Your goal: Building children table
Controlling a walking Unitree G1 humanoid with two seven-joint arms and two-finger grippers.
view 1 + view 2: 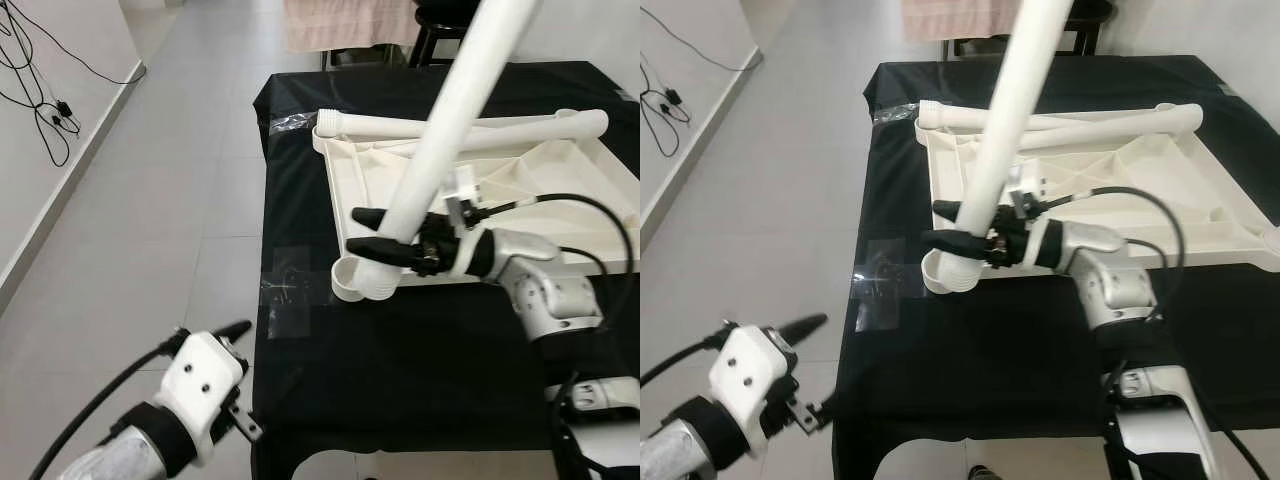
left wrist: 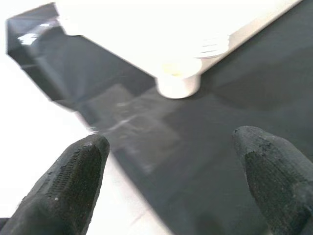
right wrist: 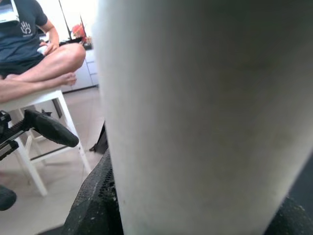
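A white children's table top (image 1: 560, 190) lies upside down on a black-covered table (image 1: 400, 370). Two white legs rest along the top's far edge. My right gripper (image 1: 934, 223) is shut on a third white leg (image 1: 450, 120), which stands tilted with its lower end just beside the near-left corner socket (image 1: 362, 278). In the right wrist view this leg (image 3: 205, 112) is pressed between the black fingers. My left gripper (image 2: 171, 186) is open and holds nothing. It hovers off the table's near-left corner, pointing toward that socket (image 2: 178, 83).
Clear tape patches (image 1: 285, 285) stick to the black cloth near the socket. Cables (image 1: 40, 100) trail along the left wall over grey floor tiles. A pink cloth (image 1: 350, 25) hangs beyond the table's far end. A person (image 3: 34, 54) sits on a white stool.
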